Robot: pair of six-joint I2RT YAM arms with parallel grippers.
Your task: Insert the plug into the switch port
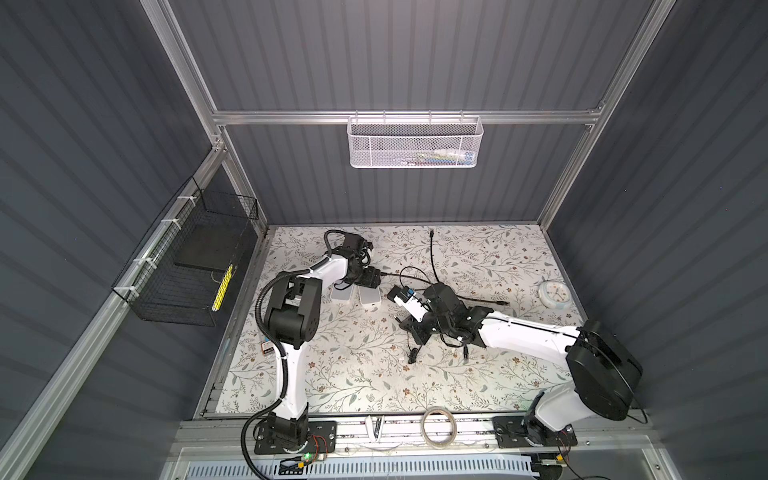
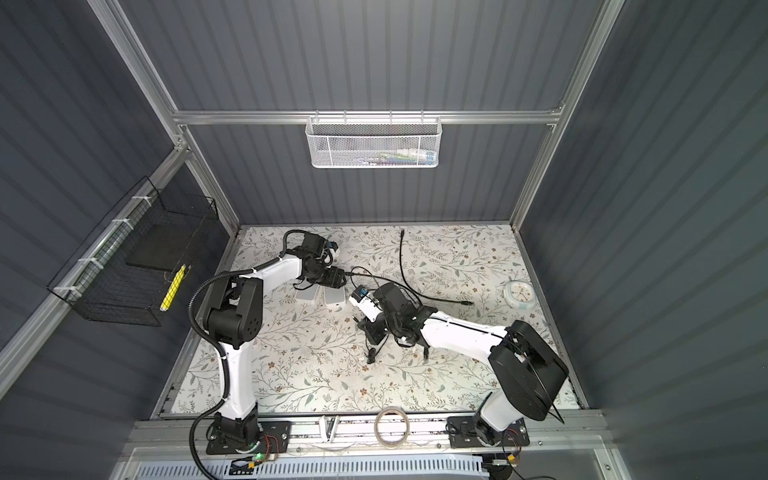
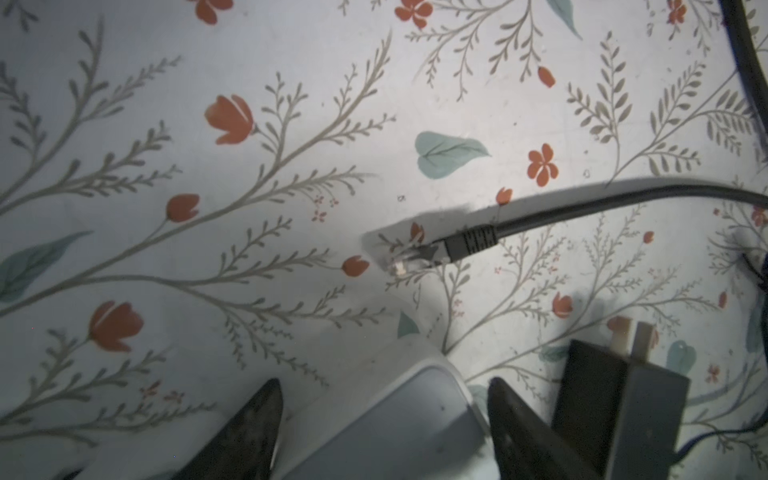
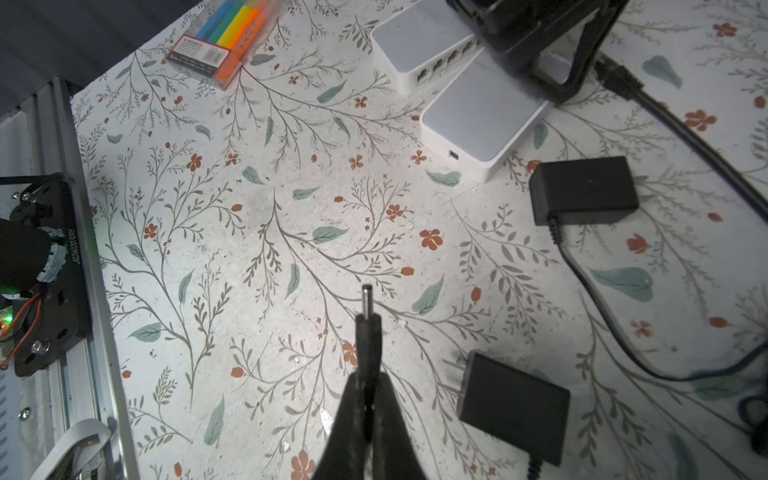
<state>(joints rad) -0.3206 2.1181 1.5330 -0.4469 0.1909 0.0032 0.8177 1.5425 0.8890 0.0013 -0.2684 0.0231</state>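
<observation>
Two white switches lie side by side, one (image 1: 343, 295) left of the other (image 1: 370, 298). The right-hand switch (image 4: 486, 120) shows a small port (image 4: 453, 156) in its near face. My left gripper (image 3: 384, 382) is open and straddles that switch (image 3: 395, 428), one finger on each side. My right gripper (image 4: 368, 376) is shut on the black barrel plug (image 4: 368, 324). The plug's metal tip points over bare table, well short of the switches. In both top views the right gripper (image 1: 397, 319) (image 2: 357, 319) hovers just right of the switches.
Two black power adapters (image 4: 582, 191) (image 4: 511, 399) and their thin leads lie near my right gripper. A black network cable (image 3: 469, 241) ends beyond the left gripper. A marker pack (image 4: 224, 45), a clock (image 1: 552, 293) and a tape roll (image 1: 438, 428) sit at the edges.
</observation>
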